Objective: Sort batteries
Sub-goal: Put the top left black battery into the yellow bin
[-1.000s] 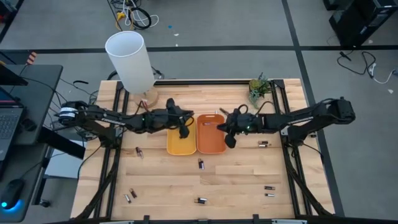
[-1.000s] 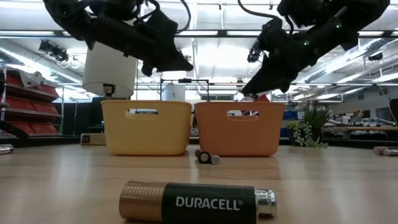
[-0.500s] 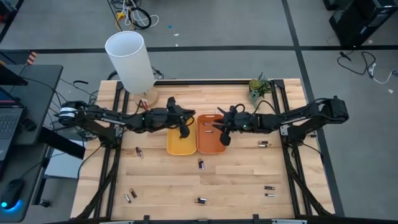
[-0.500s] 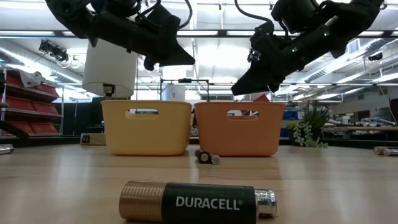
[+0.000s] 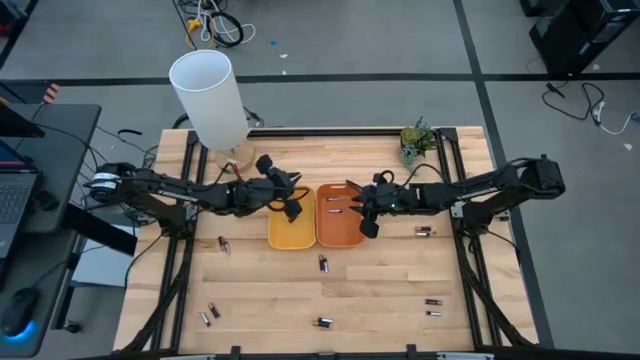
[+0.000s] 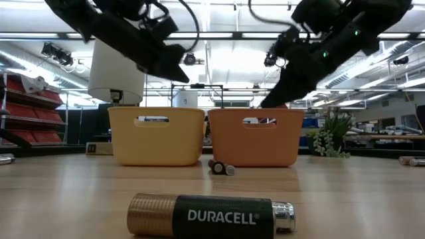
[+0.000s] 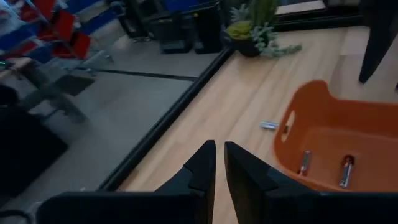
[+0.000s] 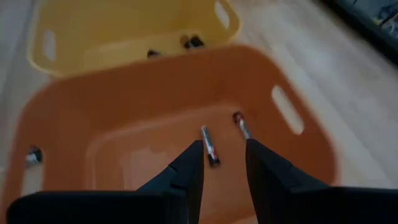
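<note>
The yellow tray (image 5: 290, 232) and the orange tray (image 5: 339, 228) stand side by side mid-table. My left gripper (image 5: 291, 207) hangs over the yellow tray, fingers nearly shut. My right gripper (image 5: 363, 208) hovers open above the orange tray (image 8: 224, 155). Two thin batteries (image 8: 209, 146) (image 8: 241, 124) lie on the orange tray's floor, and a few dark cells (image 8: 191, 42) lie in the yellow tray. Loose batteries lie on the wood (image 5: 323, 263) (image 5: 222, 243) (image 5: 424, 231); one Duracell cell (image 6: 209, 216) lies close to the low camera.
More batteries are scattered near the table's near edge (image 5: 208, 315) (image 5: 322, 322) (image 5: 432, 306). A white lamp shade (image 5: 208, 95) stands at the far left corner and a small plant (image 5: 417, 140) at the far right. A laptop (image 5: 15, 195) sits off the left side.
My left gripper has drawn back a little toward the table's left and far side, above the yellow tray. My right gripper swung slightly toward the left over the orange tray, then came back and dipped lower.
</note>
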`<state>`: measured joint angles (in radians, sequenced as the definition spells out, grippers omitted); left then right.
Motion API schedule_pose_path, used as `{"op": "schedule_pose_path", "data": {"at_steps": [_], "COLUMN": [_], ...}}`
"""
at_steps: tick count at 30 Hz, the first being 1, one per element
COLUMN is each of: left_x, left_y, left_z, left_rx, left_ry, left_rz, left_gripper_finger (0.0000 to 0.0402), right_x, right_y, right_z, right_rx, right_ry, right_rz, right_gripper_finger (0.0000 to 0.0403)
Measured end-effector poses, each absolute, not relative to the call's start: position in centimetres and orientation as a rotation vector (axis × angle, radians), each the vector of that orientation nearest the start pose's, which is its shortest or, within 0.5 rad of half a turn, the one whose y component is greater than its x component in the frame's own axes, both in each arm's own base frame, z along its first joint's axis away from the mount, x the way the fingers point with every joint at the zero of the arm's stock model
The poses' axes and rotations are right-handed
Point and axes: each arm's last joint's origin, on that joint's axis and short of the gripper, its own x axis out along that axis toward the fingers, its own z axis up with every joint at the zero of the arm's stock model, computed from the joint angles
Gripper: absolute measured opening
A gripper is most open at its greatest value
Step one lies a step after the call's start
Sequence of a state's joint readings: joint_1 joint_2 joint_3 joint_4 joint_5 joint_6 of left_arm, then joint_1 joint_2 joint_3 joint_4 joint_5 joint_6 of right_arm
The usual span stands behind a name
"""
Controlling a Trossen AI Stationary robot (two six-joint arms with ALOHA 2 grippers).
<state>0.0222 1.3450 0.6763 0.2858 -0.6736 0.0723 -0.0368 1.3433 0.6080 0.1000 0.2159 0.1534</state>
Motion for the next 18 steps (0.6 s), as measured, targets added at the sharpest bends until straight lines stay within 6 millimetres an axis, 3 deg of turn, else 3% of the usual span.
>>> {"op": "schedule_pose_path", "data": {"at_steps": [8,12,18], "left_x": [24.9,23.5,22.7], "left_y": [1.2,1.2,1.1], "left_z": [25.5,25.8,24.0], "left_rx": [0.189,0.067,-0.013], "left_ry": [0.308,0.32,0.473], "left_rz": [0.744,0.737,0.72], "left_gripper_finger": [0.0049,0.0049,0.0065], "right_x": [23.9,22.2,19.9], "right_y": [-1.6,-1.9,-1.7], "right_z": [21.7,21.0,19.6], "right_rx": [0.04,0.038,0.184], "right_ry": [0.533,0.636,0.833], "right_rz": [-0.344,-0.463,-0.572], "right_gripper_finger": [0.0101,0.0101,0.0099]}}
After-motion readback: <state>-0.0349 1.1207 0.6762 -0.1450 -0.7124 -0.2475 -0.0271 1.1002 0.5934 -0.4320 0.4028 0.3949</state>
